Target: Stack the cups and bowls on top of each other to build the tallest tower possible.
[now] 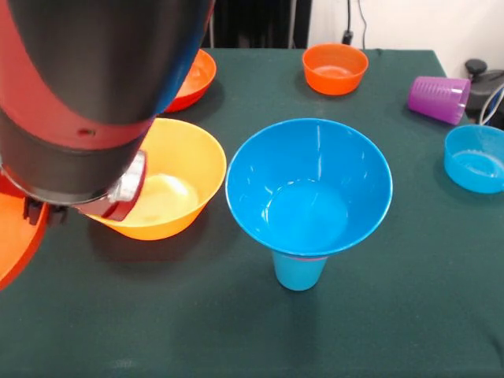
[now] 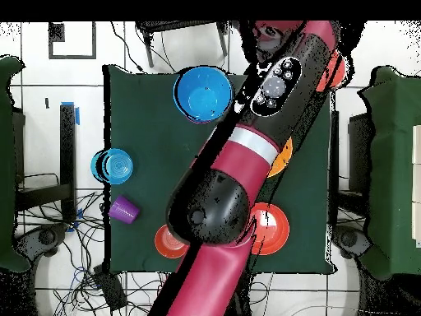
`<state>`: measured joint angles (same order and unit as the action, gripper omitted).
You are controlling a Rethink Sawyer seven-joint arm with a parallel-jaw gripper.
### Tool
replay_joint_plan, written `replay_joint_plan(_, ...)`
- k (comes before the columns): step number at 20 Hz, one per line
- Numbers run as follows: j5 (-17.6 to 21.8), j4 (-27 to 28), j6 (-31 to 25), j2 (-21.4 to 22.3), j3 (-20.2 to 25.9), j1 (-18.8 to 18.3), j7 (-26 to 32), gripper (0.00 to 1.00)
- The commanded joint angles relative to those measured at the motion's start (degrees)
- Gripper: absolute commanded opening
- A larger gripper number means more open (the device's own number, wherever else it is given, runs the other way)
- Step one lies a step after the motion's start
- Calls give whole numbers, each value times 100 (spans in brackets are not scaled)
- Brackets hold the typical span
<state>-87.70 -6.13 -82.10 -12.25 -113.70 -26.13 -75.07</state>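
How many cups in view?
2: the light blue cup upright under the large blue bowl mid-table; the purple cup on its side at the front view's right. The arm may hide more.

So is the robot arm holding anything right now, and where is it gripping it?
Yes, a bowl, by its rim. Just beneath the red and black arm, a large red-orange plastic bowl's rim shows, held in the gripper.
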Motion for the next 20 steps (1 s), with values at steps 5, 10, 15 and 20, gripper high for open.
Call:
replay_joint_plan(5,-700,353,-1054,609,-987,154,404,0)
replay_joint_plan(10,-642,309,-1121,758,-1099,94,446,0)
replay_joint_plan(15,-872,317,-1410,989,-1413,92,530,0)
replay_joint_plan(20,-1090,296,-1480,1053,-1528,195,336,0)
